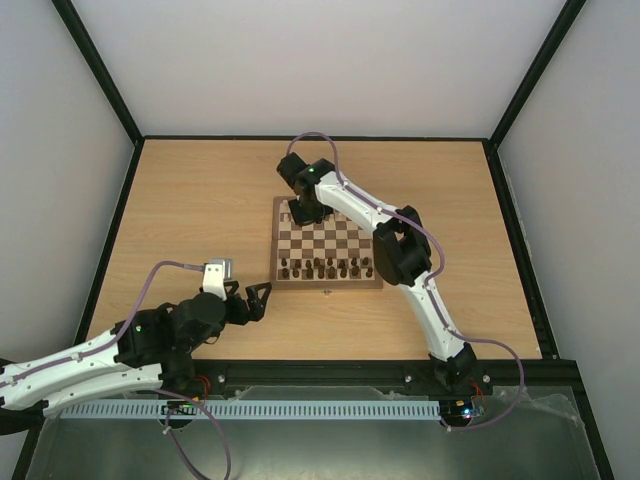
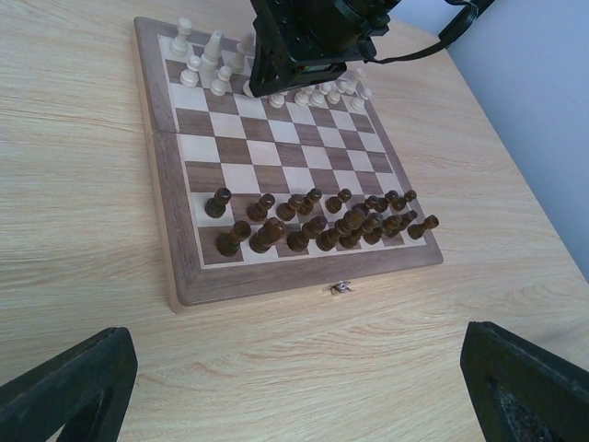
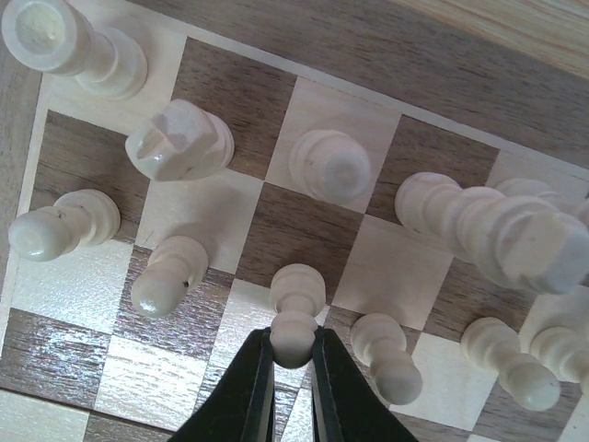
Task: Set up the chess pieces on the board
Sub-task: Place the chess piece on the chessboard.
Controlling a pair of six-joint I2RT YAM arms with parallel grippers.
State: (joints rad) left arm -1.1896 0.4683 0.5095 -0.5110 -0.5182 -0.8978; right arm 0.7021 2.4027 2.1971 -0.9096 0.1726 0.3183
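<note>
Several chess pieces (image 3: 329, 166) around gripped pawn (image 3: 294, 318)

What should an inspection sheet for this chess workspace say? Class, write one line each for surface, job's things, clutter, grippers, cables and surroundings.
Surface: light wooden table, flat.
Job's things: board lies open; pale pieces stand at its far end, dark pieces in two near rows.
Clutter: nothing seen.
Grippers: left gripper open, over the table beside the board; right gripper shut on a pale pawn.
Cables: a lilac cable runs along each arm.
Surroundings: white walls with black frame bars.
</note>
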